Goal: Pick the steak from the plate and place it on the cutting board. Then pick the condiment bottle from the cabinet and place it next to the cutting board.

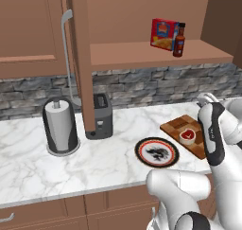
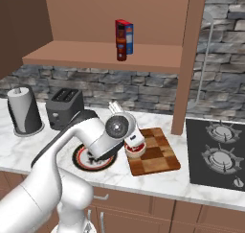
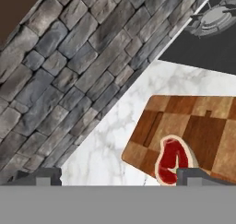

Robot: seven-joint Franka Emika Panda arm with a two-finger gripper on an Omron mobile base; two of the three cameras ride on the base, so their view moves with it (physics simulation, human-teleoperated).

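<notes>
A white marble counter (image 1: pixel 56 163) veined in grey runs along a backsplash of rough grey stone (image 1: pixel 142 84), with brown wooden drawer fronts (image 1: pixel 71 214) below. On the counter stand a paper towel roll (image 1: pixel 60 127) in a dark holder and a dark toaster (image 1: pixel 102 115) (its two slots show from the right base view). A black stovetop (image 2: pixel 217 153) with silver burners lies at the counter's right end.

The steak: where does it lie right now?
The steak lies on the cutting board, right of the plate in the left base view.
</notes>
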